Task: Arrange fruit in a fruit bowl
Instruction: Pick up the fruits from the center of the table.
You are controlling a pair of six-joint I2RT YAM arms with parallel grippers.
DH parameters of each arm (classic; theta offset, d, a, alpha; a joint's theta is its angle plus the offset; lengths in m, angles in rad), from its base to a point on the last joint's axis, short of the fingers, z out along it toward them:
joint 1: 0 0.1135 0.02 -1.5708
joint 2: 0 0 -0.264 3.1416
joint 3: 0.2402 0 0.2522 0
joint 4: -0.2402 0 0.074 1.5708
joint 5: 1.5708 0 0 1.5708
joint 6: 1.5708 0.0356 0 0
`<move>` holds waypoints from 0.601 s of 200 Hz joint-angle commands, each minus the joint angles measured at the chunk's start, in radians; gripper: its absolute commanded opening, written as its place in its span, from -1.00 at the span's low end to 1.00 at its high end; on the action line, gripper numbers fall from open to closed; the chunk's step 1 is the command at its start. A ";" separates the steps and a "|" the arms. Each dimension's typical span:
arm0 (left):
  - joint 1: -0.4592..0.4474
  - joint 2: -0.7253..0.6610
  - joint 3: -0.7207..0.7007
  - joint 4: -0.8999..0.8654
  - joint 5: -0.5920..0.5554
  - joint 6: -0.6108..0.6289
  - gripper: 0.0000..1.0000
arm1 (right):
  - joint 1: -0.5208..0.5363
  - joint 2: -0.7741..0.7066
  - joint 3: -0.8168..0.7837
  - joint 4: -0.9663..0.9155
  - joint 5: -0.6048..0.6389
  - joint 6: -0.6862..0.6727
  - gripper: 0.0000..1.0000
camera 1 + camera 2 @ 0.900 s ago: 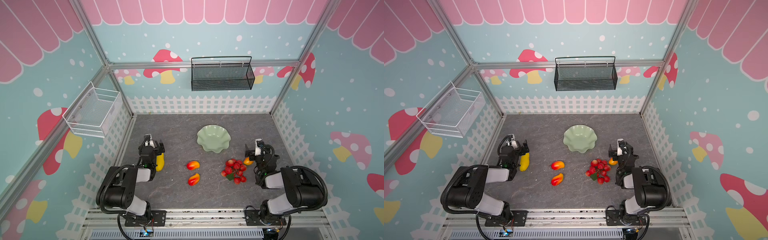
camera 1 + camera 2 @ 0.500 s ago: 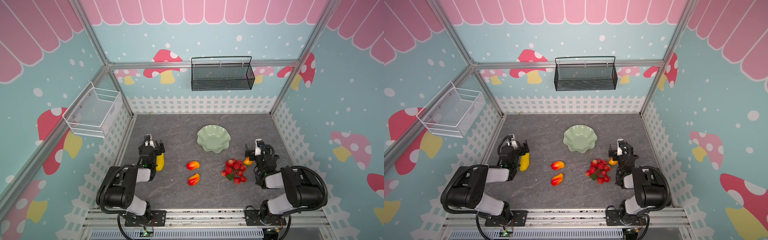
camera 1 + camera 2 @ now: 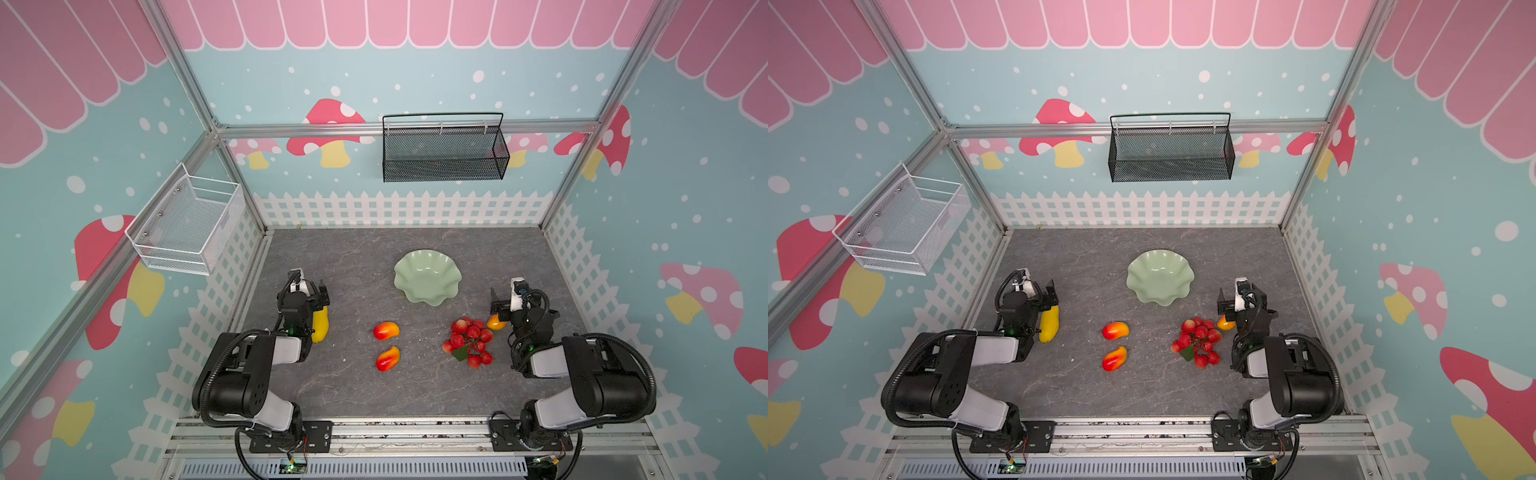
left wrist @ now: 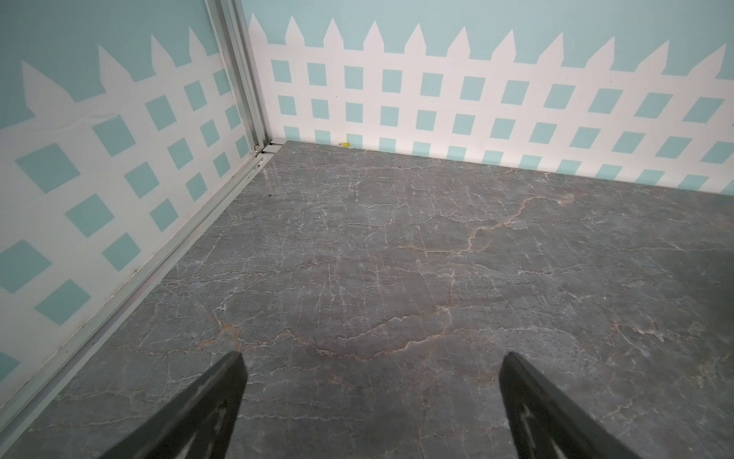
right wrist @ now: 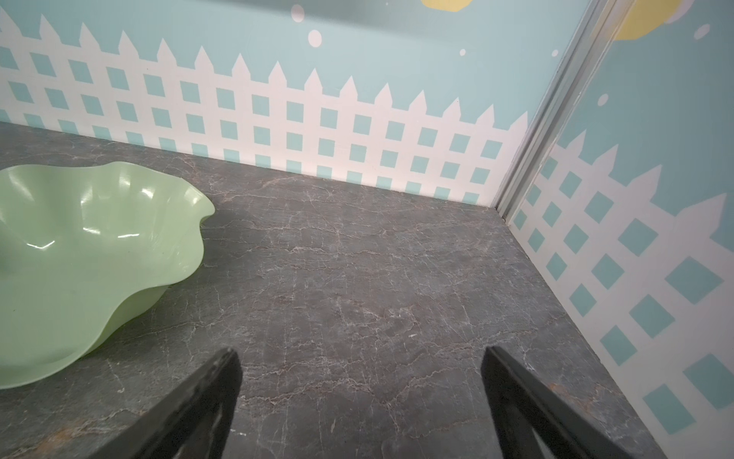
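L arm (image 3: 249, 365) & R arm (image 3: 582, 374) are mounted at the near edge of the worktop (image 3: 353, 399). Nearest fruit is the near mango (image 3: 387, 358), abt mid-worktop, w/ the 2nd mango (image 3: 386, 330) just beyond it, not touching. Right of those lie the berries (image 3: 467, 343), a red bunch w/ a green leaf on its near side. The 3rd mango (image 3: 496, 323) sits just beside the bunch's far-right edge, partly hidden by the R arm. On the left the yellow fruit (image 3: 320, 326) lies lengthwise near-to-far, right alongside the L arm, its far end hidden behind the L hand (image 4: 371, 359). L hand: jaws spread wide, gripping nothing, just bare worktop btwn the fingers (image 4: 214, 401); it faces the far-left corner. R hand (image 5: 359, 353): jaws spread equally wide, also gripping nothing, w/ the bowl (image 5: 99, 238) ahead & off to one side, clear of the fingers. In both top views the bowl sits upright on the worktop, roughly level w/ the hands, btwn them, nearer the R one; all five fruits lie outside it. Farthest: fence print (image 3: 395, 208) along the walls, a white basket (image 3: 187, 224) on the left wall & a black basket (image 3: 444, 151) on the back wall, both hung above the worktop.
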State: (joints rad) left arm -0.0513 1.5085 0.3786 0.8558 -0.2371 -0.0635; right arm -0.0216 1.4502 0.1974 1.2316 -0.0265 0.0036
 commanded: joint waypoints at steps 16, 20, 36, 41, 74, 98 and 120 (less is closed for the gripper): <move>-0.155 -0.223 0.076 -0.227 -0.263 0.072 1.00 | -0.003 -0.429 0.038 -0.368 -0.009 0.028 0.98; -0.175 -0.246 0.087 -0.248 -0.267 0.059 1.00 | -0.003 -0.480 0.050 -0.420 -0.024 0.033 0.99; -0.249 -0.315 0.142 -0.353 -0.164 -0.018 1.00 | -0.001 -0.611 0.092 -0.612 -0.075 0.055 1.00; -0.279 -0.329 0.169 -0.399 -0.133 -0.036 1.00 | -0.002 -0.640 0.111 -0.679 -0.089 0.062 1.00; -0.500 -0.323 0.404 -0.851 0.243 -0.019 1.00 | 0.003 -0.752 0.230 -1.133 -0.236 0.147 0.98; -0.639 -0.323 0.438 -0.991 0.403 -0.020 1.00 | 0.010 -0.809 0.240 -1.281 -0.349 0.250 0.94; -0.709 -0.381 0.408 -1.029 0.448 -0.026 1.00 | 0.040 -0.867 0.260 -1.369 -0.386 0.307 0.90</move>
State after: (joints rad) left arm -0.7078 1.1755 0.8131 0.0387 0.0570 -0.0830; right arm -0.0116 0.6369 0.4259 0.0940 -0.3023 0.2054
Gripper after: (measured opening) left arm 0.999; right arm 0.962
